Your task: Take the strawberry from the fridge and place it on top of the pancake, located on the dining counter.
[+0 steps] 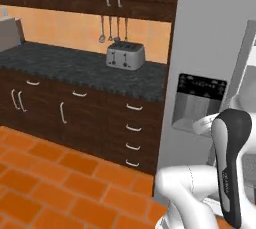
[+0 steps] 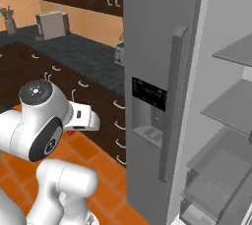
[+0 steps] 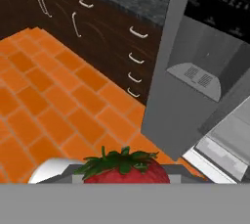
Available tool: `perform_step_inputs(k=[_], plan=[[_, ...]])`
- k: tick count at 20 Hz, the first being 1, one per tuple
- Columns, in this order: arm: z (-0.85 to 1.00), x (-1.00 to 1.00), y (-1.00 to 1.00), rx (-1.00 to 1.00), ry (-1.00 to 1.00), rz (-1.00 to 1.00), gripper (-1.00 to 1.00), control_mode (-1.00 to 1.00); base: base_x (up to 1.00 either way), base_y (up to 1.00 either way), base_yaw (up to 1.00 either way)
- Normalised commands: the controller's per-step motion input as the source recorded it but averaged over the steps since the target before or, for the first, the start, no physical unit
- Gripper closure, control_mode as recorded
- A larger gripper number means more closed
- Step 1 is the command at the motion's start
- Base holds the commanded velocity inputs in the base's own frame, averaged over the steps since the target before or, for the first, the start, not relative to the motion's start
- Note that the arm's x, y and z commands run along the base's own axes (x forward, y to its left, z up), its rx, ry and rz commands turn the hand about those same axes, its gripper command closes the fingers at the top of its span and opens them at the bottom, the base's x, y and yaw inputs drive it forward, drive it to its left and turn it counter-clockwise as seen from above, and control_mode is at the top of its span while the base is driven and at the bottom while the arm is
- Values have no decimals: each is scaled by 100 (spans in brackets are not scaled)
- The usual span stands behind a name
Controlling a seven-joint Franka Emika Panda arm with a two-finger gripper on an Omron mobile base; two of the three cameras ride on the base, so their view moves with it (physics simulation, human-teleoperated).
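Hand view alone showed the bright red strawberry (image 3: 126,170) with its green leafy crown, cut off at the bottom edge where the gripper (image 3: 126,179) was; whether the jaws were clamped on it could not be told. The tall light-grey fridge (image 2: 147,37) was seen with glass shelves exposed in the right base view. A silver toaster (image 1: 125,55) was seen on the speckled dark counter (image 1: 70,65).

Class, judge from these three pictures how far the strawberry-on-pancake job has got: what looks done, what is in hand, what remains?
Done: the tall light-grey fridge stands open, its glass shelves showing in the right base view, and the bright red, green-leafed strawberry is out of it. In hand: the hand view shows the berry right at the gripper, apparently held, above the orange tiled floor. Left: carrying it to the dining counter and setting it on the pancake.
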Motion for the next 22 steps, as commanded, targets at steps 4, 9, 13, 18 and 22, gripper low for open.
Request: perform_step_inputs(k=[4, 9, 13, 18, 22], plan=[[0, 0, 0, 0, 0, 0, 100, 100, -14, 7, 86], [0, 0, 0, 0, 0, 0, 100, 100, -18, 23, 90], [0, 0, 0, 0, 0, 0, 100, 100, -55, 0, 82], [0, 0, 0, 0, 0, 0, 100, 100, -97, 0, 55], [0, 0, 0, 0, 0, 0, 100, 100, -100, 1, 28]])
